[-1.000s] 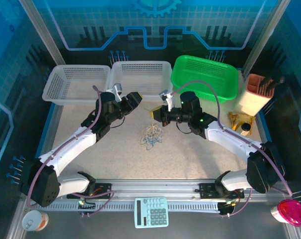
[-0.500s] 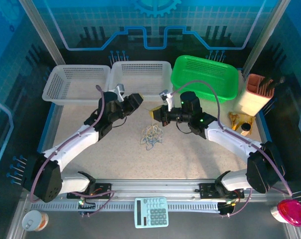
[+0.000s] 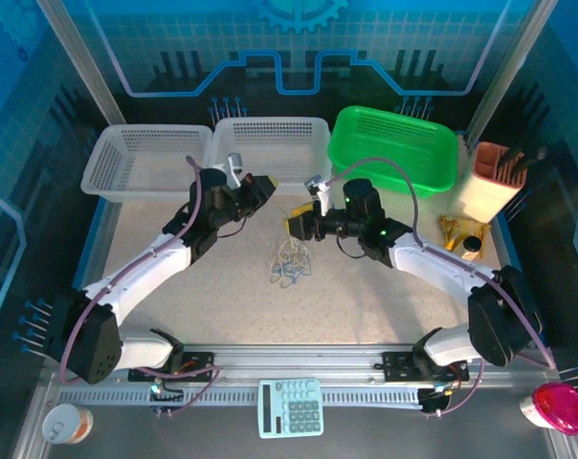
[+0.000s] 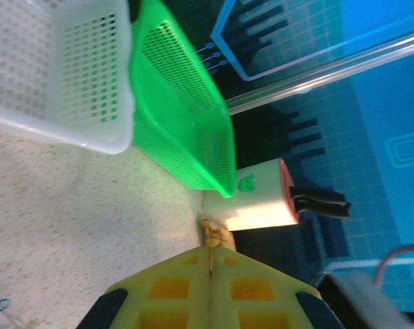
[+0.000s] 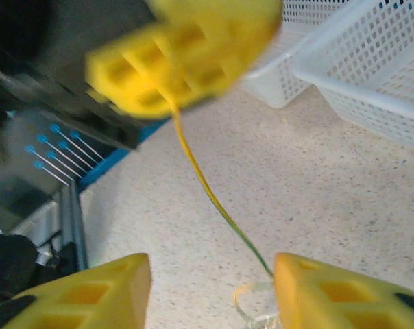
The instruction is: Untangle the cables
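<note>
The left claw gripped a thin yellowish-tan cord taut above the heap of tangled cables, seemingly so the wide-open right claw could seize it lower.

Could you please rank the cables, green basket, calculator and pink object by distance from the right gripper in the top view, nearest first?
From the right gripper:
1. cables, just on its near side.
2. green basket, at the far edge, to its right.
3. calculator, near edge, between the arm bases.
4. pink object, near right corner.
</note>
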You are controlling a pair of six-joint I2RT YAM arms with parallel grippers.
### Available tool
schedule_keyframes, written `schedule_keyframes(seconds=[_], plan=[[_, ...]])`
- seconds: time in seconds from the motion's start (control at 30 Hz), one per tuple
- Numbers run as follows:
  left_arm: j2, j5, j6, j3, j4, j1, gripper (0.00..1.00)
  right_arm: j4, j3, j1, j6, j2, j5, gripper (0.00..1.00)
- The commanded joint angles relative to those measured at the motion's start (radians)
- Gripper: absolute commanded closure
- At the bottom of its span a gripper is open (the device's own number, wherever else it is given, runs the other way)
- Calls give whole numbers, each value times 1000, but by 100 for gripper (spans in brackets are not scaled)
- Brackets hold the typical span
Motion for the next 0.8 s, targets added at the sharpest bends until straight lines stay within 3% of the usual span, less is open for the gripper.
schedule_keyframes(seconds=[0.0,0.4,0.67,0.77], plan=[[9,34,-10,76,18,-22,100,79,-15,7,16,57,36,44],[24,68,-24,209,-10,-69,100,160,3,42,60,218,132,45],[-1,78,-18,266,-43,-76,100,149,-31,41,53,246,170,51],[-9,76,-5,303,-68,-76,100,139,-62,41,50,250,185,60]])
